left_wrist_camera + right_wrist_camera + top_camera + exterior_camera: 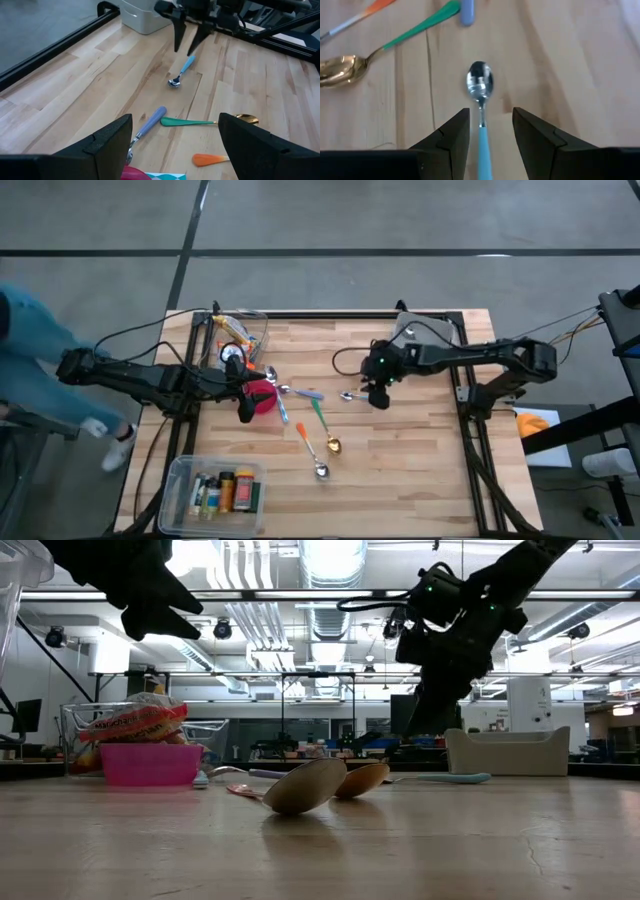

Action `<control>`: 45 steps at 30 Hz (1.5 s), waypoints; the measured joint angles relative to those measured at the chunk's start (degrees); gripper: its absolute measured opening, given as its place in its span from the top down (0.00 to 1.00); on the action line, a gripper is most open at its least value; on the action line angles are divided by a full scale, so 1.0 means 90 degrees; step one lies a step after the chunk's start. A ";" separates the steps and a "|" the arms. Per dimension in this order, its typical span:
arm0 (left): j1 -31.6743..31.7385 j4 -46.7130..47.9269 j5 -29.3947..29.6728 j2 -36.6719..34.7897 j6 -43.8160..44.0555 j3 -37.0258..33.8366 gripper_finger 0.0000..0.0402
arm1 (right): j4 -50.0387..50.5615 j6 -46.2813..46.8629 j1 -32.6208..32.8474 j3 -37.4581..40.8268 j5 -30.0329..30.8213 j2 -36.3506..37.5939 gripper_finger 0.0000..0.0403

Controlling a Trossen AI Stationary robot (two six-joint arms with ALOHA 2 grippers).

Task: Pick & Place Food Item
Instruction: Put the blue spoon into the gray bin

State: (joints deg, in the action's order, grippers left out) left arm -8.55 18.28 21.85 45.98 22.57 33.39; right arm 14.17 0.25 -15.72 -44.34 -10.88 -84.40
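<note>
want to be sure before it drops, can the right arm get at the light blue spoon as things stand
Probably yes. The right gripper hangs right above the light blue spoon, its open fingers either side of the handle, nothing in between.

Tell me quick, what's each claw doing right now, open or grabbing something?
Left gripper: open, empty, above the pink bowl.
Right gripper: open, empty, its fingers either side of the blue-handled spoon.

Left gripper (247,412) fingers spread wide; right gripper (380,402) fingers parted
</note>
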 joint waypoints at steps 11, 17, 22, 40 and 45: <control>0.0001 0.0005 0.0000 0.0000 -0.0002 0.0000 0.26 | -0.0793 0.0292 0.0307 0.0261 0.0042 -0.0670 0.63; -0.0001 0.0006 0.0000 0.0000 -0.0001 0.0000 0.26 | -0.1531 0.0311 0.0322 0.0683 0.0408 -0.0731 0.63; -0.0001 0.0007 0.0000 0.0000 0.0000 0.0000 0.26 | -0.2101 0.0523 0.0340 0.1034 0.0536 -0.0724 0.63; 0.0002 0.0010 0.0000 -0.0002 -0.0002 0.0000 0.26 | -0.2729 0.0310 0.0628 0.1602 0.1112 -0.0736 0.63; 0.0000 0.0010 0.0000 0.0000 0.0000 0.0000 0.26 | -0.2719 0.0307 0.0633 0.1617 0.1175 -0.0734 0.63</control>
State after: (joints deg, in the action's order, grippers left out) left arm -8.55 18.37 21.84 45.97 22.56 33.39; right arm -10.30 3.01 -10.02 -29.78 -0.31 -91.00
